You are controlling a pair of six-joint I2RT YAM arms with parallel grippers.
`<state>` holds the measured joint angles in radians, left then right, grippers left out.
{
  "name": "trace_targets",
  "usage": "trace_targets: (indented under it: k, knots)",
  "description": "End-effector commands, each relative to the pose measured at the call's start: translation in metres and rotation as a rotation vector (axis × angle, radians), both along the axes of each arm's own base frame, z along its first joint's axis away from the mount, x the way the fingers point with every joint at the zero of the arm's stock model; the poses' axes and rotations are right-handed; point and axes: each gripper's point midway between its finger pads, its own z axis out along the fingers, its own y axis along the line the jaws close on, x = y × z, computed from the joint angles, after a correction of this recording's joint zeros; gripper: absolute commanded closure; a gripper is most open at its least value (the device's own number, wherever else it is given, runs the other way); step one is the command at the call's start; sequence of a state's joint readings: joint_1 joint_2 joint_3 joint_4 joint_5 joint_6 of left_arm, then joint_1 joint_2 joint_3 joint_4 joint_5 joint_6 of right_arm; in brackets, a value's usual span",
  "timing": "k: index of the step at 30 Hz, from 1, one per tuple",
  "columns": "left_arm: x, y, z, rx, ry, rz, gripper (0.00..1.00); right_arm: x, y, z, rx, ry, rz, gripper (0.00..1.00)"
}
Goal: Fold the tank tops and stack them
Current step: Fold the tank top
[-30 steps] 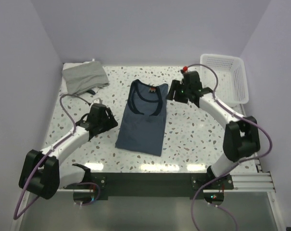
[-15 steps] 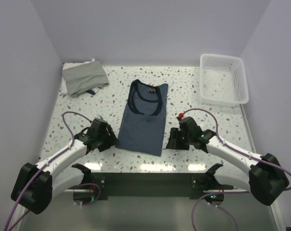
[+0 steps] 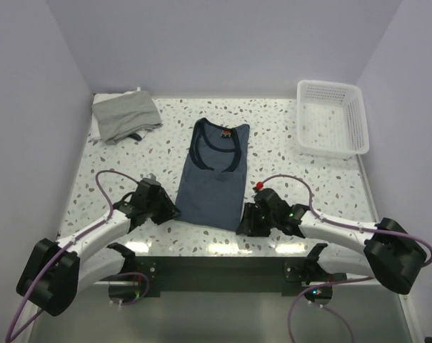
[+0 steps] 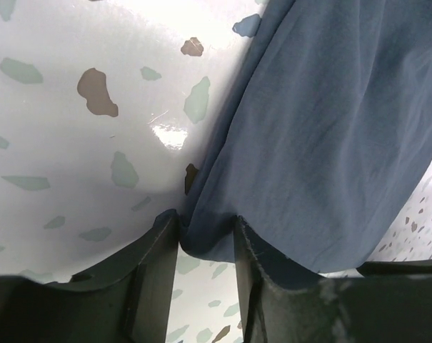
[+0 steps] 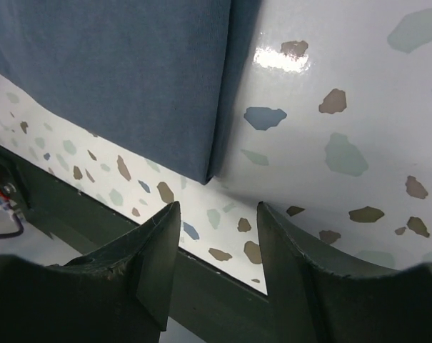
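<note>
**Both arms drawn in to the blue top's near corners**

Top view: since the earlier frame the right arm has swung from the shoulder to the near corner of the blue top (image 3: 213,175) at mid-desk (image 3: 287,153); grey top (image 3: 126,116) far left.

Left wrist: left fingers (image 4: 155,266) closing around the hem corner.

Right wrist: right fingers (image 5: 153,261) apart, clear of the corner.

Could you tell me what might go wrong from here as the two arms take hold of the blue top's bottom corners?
1. The left gripper has the navy blue cloth tank top at its hem corner between its fingers, while the right gripper is open with its corner lying just ahead, so a lift now could be lopsided.
2. The left fingers are closing on only the corner's edge and might slip.
3. Both grippers sit low over the speckled table, so scraping is possible.
</note>
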<state>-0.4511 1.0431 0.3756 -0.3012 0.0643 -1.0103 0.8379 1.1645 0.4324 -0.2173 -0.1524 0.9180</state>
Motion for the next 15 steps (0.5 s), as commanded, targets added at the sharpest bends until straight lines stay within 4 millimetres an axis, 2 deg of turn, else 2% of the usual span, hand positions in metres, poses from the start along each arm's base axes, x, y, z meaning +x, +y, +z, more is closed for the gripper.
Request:
trace_targets:
  k: [1, 9, 13, 15]
  knots:
    - [-0.021, 0.007, -0.022, 0.034, 0.074, -0.015, 0.59, -0.002, -0.006, -0.014, -0.021, 0.028, -0.070, 0.49]
    - [-0.027, 0.006, -0.030, 0.025, 0.080, -0.036, 0.77, 0.008, 0.000, -0.022, -0.010, 0.014, -0.145, 0.50]
    - [-0.027, 0.003, -0.029, 0.013, 0.069, -0.053, 0.82, 0.006, 0.001, -0.034, -0.043, 0.024, -0.145, 0.55]
    - [-0.028, 0.002, -0.029, 0.010, 0.067, -0.062, 0.86, 0.006, -0.002, -0.037, -0.065, 0.018, -0.151, 0.63]
